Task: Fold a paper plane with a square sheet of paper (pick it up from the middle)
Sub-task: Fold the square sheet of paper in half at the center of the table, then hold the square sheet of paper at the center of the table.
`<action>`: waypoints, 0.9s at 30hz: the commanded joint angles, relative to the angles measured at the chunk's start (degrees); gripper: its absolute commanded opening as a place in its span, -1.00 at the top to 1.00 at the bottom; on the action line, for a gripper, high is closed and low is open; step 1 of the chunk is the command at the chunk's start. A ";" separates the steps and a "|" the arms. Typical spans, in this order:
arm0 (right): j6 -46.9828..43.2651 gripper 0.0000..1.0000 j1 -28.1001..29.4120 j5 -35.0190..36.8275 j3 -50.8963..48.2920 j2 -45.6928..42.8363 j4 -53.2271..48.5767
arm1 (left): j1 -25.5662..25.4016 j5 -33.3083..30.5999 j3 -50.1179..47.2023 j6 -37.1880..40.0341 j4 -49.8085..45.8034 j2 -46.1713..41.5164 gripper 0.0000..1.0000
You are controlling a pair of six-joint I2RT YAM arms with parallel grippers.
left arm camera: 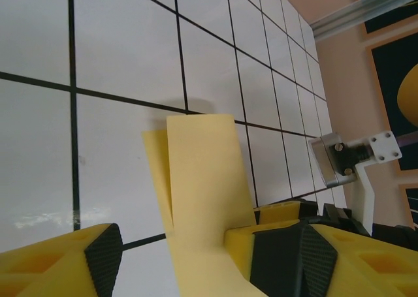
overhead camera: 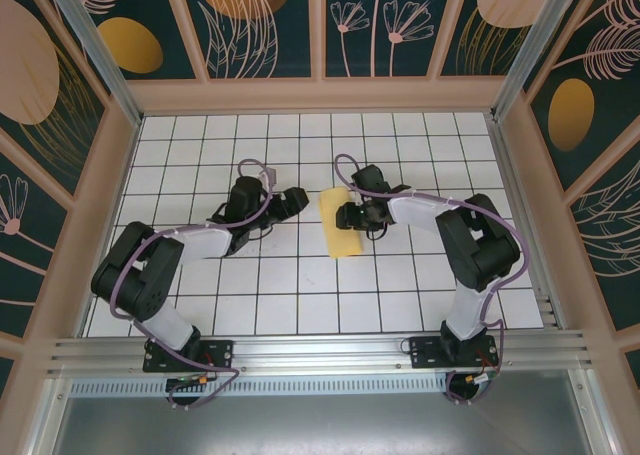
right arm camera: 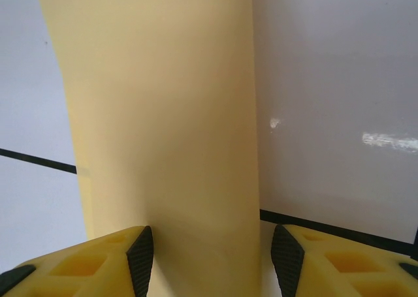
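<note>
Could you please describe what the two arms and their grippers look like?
The left arm and right arm have white links between bulky black joints, each trailed by a looping purple cable. The left gripper and right gripper have chunky yellow fingers tipped with black pads.

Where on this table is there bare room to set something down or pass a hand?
Free: the table's back rows along the far wall, and the near tiles between the left arm and right arm. Crowded: the middle, where the left gripper and right gripper, both open, sit at the folded sheet of paper.
</note>
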 commanded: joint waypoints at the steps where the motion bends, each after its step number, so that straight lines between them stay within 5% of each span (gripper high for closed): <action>1: -2.61 -0.11 0.01 0.38 -0.11 2.83 -2.96 | -1.46 -0.31 2.32 -1.05 2.44 2.39 -0.40; 8: -3.99 -0.11 0.01 1.39 -0.27 4.86 -3.66 | -3.39 -1.52 4.55 -3.24 3.96 7.27 -0.11; 27: -6.76 -0.21 1.17 7.11 0.22 8.85 -6.39 | -3.32 -7.26 6.29 -4.96 2.05 10.87 0.14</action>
